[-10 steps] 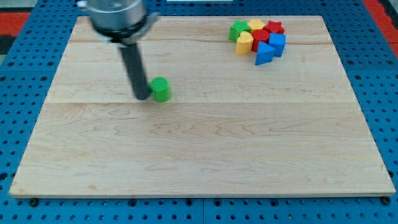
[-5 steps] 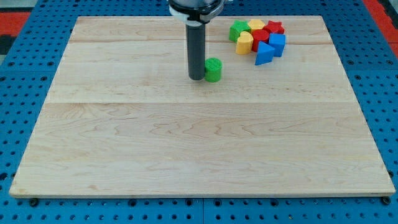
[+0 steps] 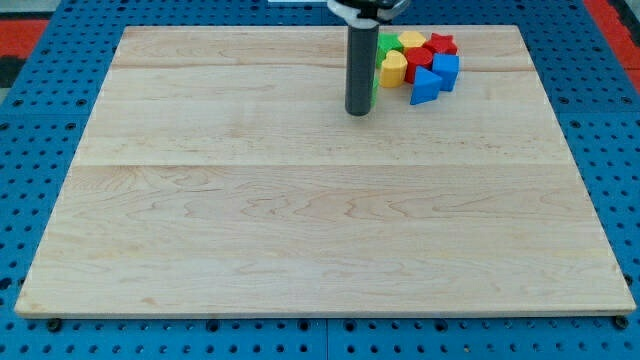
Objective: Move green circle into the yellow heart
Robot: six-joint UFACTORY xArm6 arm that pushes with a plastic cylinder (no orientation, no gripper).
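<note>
My tip [image 3: 358, 113] rests on the wooden board [image 3: 300, 220] at the view's upper middle. The green circle [image 3: 374, 93] is almost wholly hidden behind the rod; only a thin green sliver shows at the rod's right edge. It lies just left of and below the yellow heart [image 3: 393, 68], close to it; I cannot tell whether they touch. The heart sits at the left front of a tight cluster of blocks.
The cluster at the view's top right also holds a green block [image 3: 386, 45], a yellow block [image 3: 411, 40], two red blocks [image 3: 440, 45] [image 3: 418, 60], a blue block [image 3: 446, 68] and a blue triangle [image 3: 424, 89]. Blue pegboard [image 3: 40, 150] surrounds the board.
My tip has pushed the green circle up and to the right, from the board's left-middle to right beside the yellow heart. The cluster has not visibly moved.
</note>
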